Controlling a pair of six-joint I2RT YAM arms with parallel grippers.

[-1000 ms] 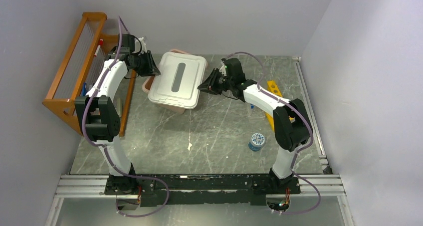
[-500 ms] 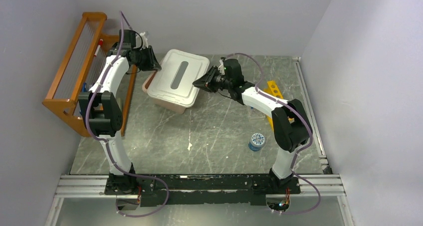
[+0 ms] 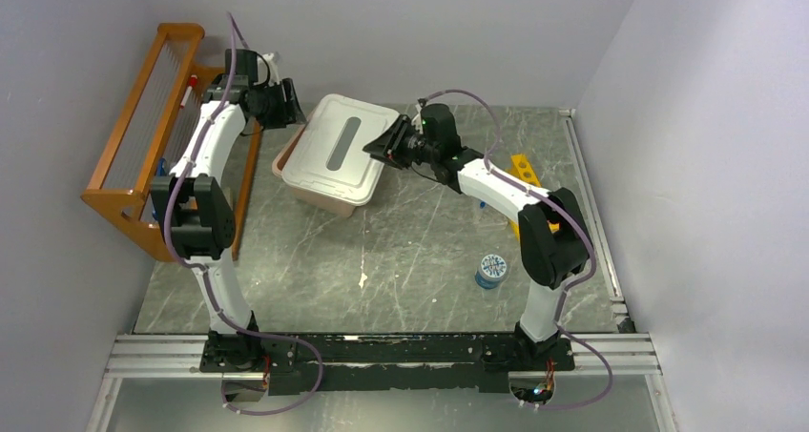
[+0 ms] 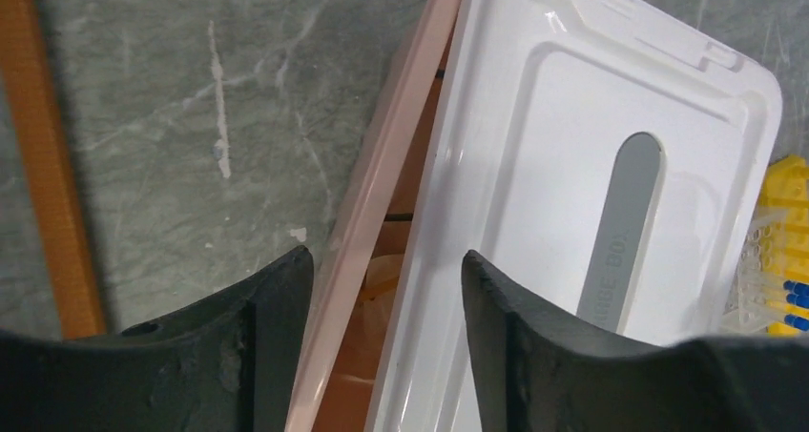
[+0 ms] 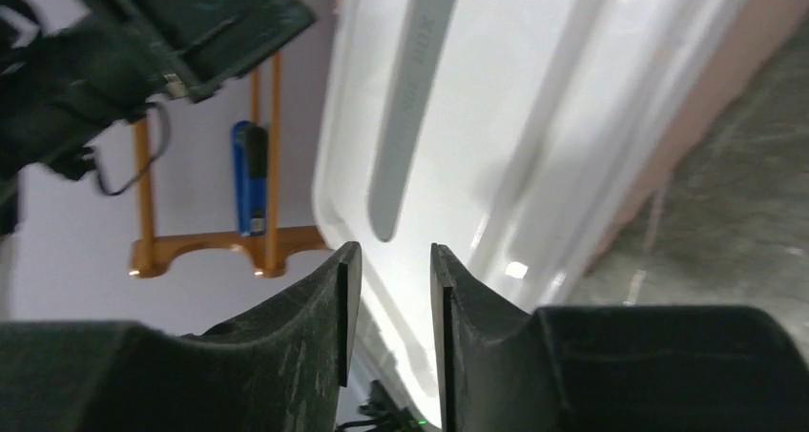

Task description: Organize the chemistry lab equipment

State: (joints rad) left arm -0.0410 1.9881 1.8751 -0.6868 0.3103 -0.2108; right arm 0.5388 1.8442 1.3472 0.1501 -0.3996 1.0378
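Orange wooden rack (image 3: 143, 136): far left against the wall, a blue pen-shaped item (image 5: 250, 179) standing in it. Left gripper (image 4: 386, 260): above the tub's left side, just beside the rack; jaws well apart and holding nothing, with the tub's rim and the lid's left edge showing in the gap below. Pink plastic tub (image 4: 377, 213): back centre of the grey marbled tabletop (image 3: 382, 251). White rectangular lid (image 3: 315, 160) with a grey centre strip: lying askew on the tub, leaving a slit along the left rim; something orange-tan shows inside, not identifiable. Right gripper (image 5: 393, 251): at the lid's right edge; jaws only narrowly parted, the lid's edge running into the gap, no firm pinch evident. Small blue round piece (image 3: 491, 270) with a pale patterned top: alone on the tabletop, front right, well apart from the tub. Yellow tube rack (image 3: 525, 172): right of the tub, partly hidden by the right arm. Tiny blue-capped vials (image 4: 777, 294): against yellow rack material past the lid's far edge.
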